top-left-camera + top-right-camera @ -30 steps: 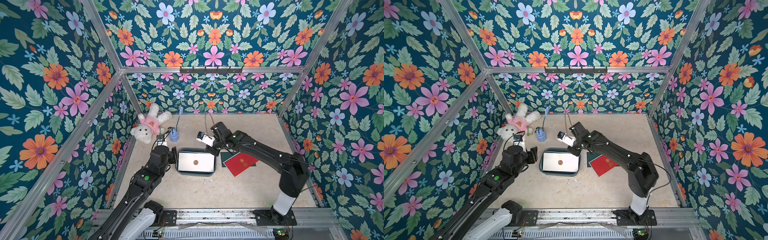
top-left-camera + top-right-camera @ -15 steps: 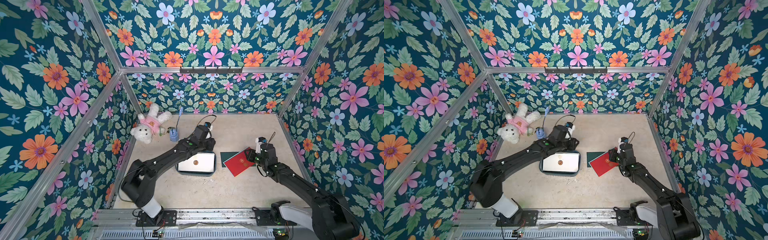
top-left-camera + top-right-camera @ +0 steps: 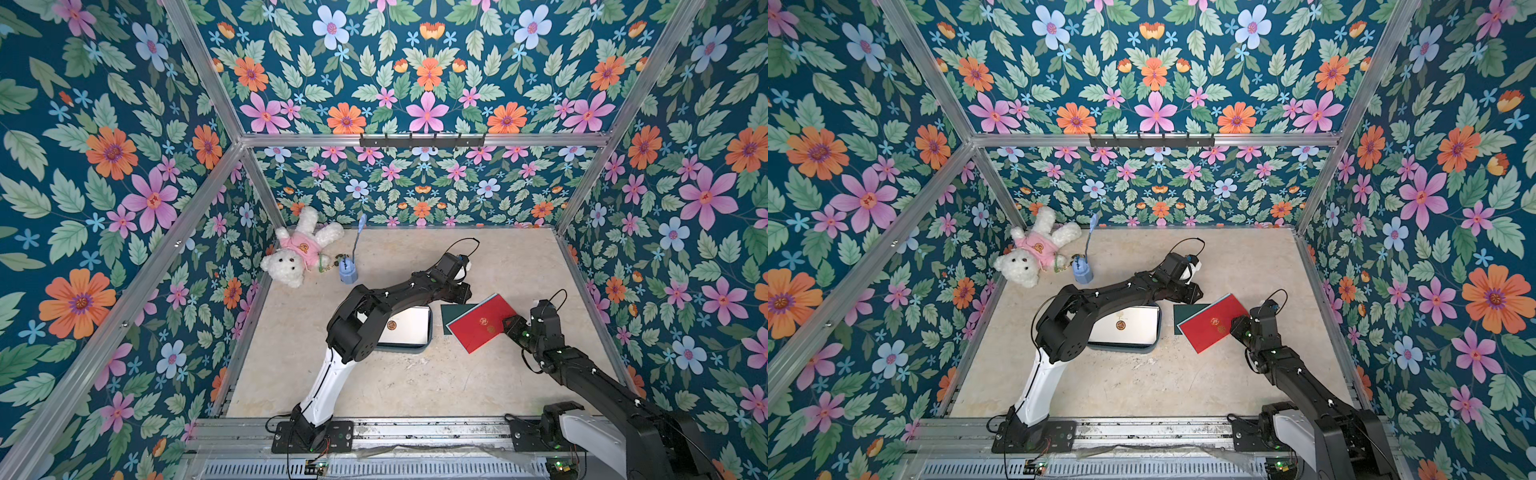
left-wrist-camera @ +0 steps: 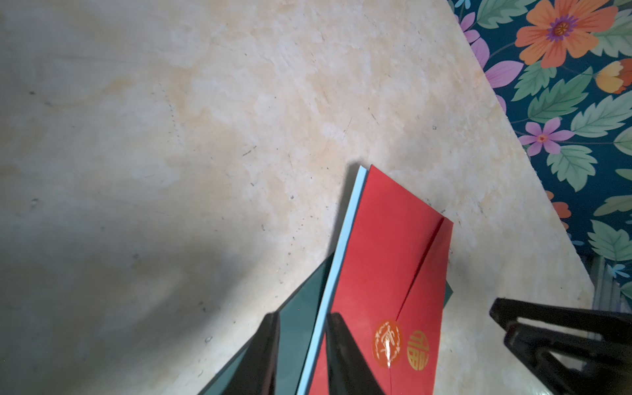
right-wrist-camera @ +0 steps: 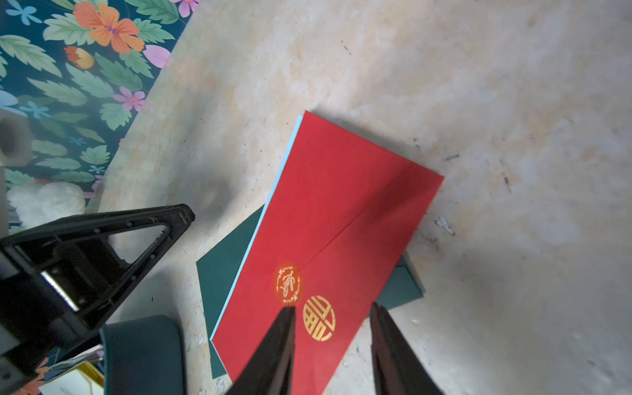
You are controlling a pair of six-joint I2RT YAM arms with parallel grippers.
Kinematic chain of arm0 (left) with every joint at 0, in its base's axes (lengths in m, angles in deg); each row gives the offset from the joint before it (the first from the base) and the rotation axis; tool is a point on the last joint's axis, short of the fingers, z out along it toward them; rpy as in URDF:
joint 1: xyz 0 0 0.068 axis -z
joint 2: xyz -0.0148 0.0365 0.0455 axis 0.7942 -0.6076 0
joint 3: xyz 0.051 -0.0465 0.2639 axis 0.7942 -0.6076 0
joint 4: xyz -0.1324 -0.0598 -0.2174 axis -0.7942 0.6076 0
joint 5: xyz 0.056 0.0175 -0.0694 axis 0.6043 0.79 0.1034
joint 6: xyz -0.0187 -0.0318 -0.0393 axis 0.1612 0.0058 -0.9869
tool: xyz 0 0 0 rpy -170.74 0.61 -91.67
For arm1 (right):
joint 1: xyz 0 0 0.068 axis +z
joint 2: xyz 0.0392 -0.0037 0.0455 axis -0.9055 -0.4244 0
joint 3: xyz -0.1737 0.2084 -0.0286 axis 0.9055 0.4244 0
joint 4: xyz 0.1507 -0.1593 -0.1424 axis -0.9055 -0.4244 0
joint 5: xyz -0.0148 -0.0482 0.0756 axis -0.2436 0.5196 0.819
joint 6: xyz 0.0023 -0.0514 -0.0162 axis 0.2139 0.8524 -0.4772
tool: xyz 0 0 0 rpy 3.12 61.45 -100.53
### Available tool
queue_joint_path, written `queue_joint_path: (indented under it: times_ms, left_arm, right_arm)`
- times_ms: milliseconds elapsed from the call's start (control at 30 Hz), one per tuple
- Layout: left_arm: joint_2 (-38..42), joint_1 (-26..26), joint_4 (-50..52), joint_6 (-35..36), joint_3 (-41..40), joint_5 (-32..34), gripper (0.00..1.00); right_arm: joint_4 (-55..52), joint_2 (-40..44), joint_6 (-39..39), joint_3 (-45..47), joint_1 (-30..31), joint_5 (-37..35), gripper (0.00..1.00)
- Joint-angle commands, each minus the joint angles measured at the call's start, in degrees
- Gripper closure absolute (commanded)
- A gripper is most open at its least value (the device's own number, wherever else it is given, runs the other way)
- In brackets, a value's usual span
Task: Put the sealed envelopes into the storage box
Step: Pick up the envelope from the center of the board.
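Note:
A red envelope [image 3: 484, 322] with a round seal [image 5: 288, 284] lies askew on a light-blue envelope [image 4: 342, 253] and a dark green envelope [image 3: 455, 313], right of the storage box [image 3: 415, 348]. A white envelope [image 3: 409, 328] lies in the box. My left arm reaches across the box. Its gripper [image 3: 465, 293] is at the pile's far left edge, jaws narrowly open over the green envelope [image 4: 297, 307]. My right gripper [image 3: 508, 323] is open, and its fingers [image 5: 284, 342] straddle the red envelope's near right edge.
A white teddy bear [image 3: 297, 253] and a small light-blue cup [image 3: 348, 270] lie at the back left. Floral walls close in three sides. A metal rail [image 3: 415, 428] with both arm bases runs along the front.
My left arm swung from the box's left side across it to the envelope pile, and its jaws narrowed. My right arm drew back from the box to the red envelope's right edge.

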Motion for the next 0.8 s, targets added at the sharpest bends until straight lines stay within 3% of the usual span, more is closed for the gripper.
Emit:
queue_joint_path:
  times_ms: [0, 767]
  left_arm:
    - [-1.1, 0.5, 0.8, -0.1, 0.9, -1.5, 0.71]
    - [-6.2, 2.4, 3.6, 0.9, 3.2, -4.1, 0.71]
  right_arm:
    - [2.5, -2.2, -2.8, 0.4, 0.0, 0.9, 0.59]
    - [8.3, -10.3, -6.4, -0.2, 0.0, 4.8, 0.59]
